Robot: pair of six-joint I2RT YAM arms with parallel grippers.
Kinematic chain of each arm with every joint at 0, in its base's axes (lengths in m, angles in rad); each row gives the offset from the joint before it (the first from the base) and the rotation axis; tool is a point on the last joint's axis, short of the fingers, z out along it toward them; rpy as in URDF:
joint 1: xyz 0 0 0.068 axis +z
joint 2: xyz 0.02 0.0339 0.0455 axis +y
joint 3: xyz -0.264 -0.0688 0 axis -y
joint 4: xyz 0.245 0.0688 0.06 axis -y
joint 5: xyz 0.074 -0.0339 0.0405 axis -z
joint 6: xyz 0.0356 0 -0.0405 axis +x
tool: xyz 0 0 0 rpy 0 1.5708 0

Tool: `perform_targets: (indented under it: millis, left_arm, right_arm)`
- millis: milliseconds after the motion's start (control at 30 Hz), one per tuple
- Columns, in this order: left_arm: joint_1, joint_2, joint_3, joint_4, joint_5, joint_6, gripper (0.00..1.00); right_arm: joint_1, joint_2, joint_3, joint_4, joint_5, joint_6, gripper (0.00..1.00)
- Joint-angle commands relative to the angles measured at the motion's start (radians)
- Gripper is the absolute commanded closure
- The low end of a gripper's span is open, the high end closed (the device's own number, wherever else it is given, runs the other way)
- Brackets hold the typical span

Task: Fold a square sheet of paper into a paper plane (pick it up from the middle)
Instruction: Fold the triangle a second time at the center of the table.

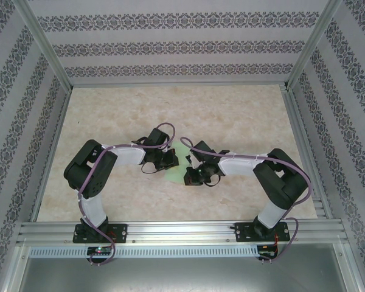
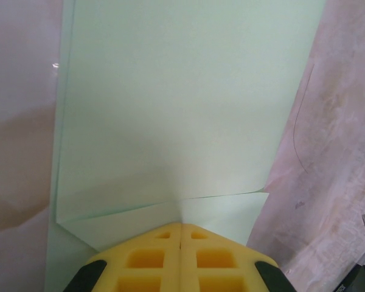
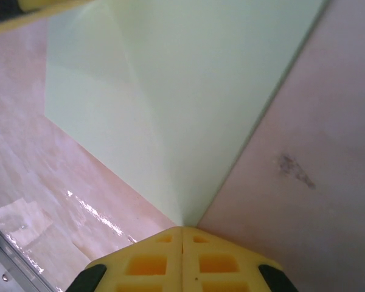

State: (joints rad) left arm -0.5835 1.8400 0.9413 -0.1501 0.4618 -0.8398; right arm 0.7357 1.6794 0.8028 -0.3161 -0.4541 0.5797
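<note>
Yellow fingers (image 2: pixel 146 264) of the left gripper (image 2: pixel 181 226) sit pressed together at the bottom of the left wrist view. They are clamped on the near edge of the paper (image 2: pixel 182 109), where two small folded flaps meet at a crease. Pale green and unmarked, the paper stretches away from the tips over the marbled table (image 2: pixel 18 152). In the right wrist view the right gripper (image 3: pixel 182 230) is likewise clenched, pinching a pointed corner of the paper, and a crease runs up from that corner. From above, both arms bend inward toward the middle of the table. There the paper (image 1: pixel 177 175) lies between the two grippers, mostly hidden by them.
</note>
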Motion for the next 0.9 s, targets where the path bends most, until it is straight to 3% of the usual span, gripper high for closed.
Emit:
perform_targets:
  millis: [0, 367, 733, 867]
  left_arm:
    - [-0.009, 0.045, -0.042, -0.1, -0.075, -0.001, 0.95]
    - [-0.009, 0.031, -0.031, -0.092, -0.053, 0.003, 0.94]
    - [-0.009, 0.013, -0.009, -0.083, -0.033, 0.028, 0.94]
    - [-0.012, -0.032, -0.01, -0.025, 0.024, 0.024, 0.93]
  right_arm:
    - [0.009, -0.045, 0.049, -0.027, 0.049, 0.022, 0.94]
    - [0.005, 0.081, 0.146, 0.007, 0.062, 0.036, 0.94]
    - [0.005, 0.074, 0.028, -0.002, 0.061, 0.037, 0.95]
    - [0.006, 0.099, 0.028, 0.003, 0.069, 0.06, 0.97]
